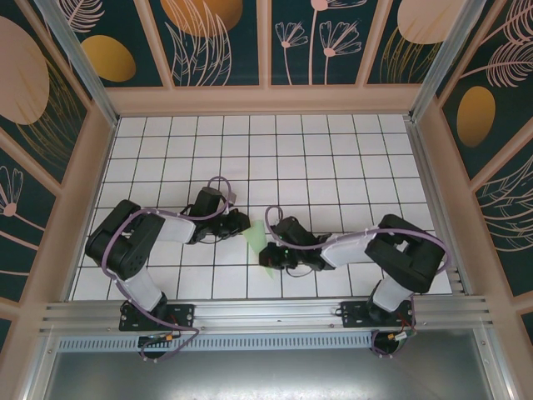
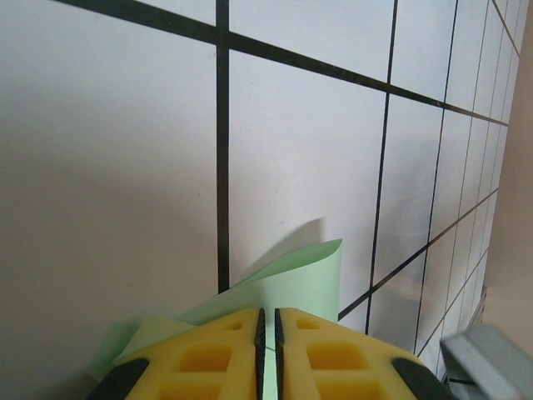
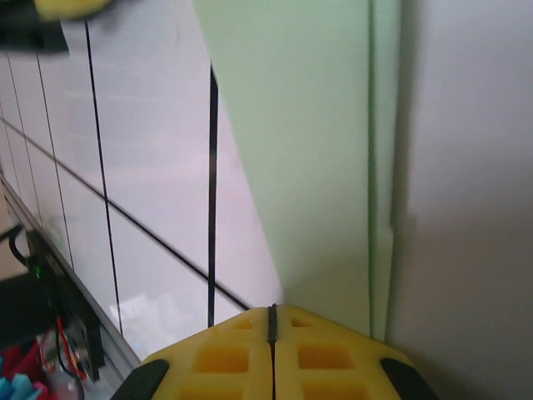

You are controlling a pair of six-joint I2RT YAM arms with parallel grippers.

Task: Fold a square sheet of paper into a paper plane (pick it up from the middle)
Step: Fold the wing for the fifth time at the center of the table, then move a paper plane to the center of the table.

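Observation:
The paper plane (image 1: pixel 256 240) is a slim folded sheet of pale mint-green paper lying on the white grid table between both arms. My left gripper (image 1: pixel 244 223) is at its far end. In the left wrist view its yellow fingers (image 2: pixel 267 321) are shut on the paper (image 2: pixel 308 279), green shows in the thin slit between the pads, and a flap curls up ahead of them. My right gripper (image 1: pixel 268 255) is at the near end. Its jaws (image 3: pixel 273 310) are shut tight with the tips over the edge of the flat paper (image 3: pixel 300 150), which has a folded strip along its right side.
The white grid table (image 1: pixel 333 167) stretches behind and to both sides. An aluminium rail (image 1: pixel 266 315) runs along the near edge, with cables and electronics (image 3: pixel 50 333) beside it. Patterned walls (image 1: pixel 75 192) close in the left, right and back.

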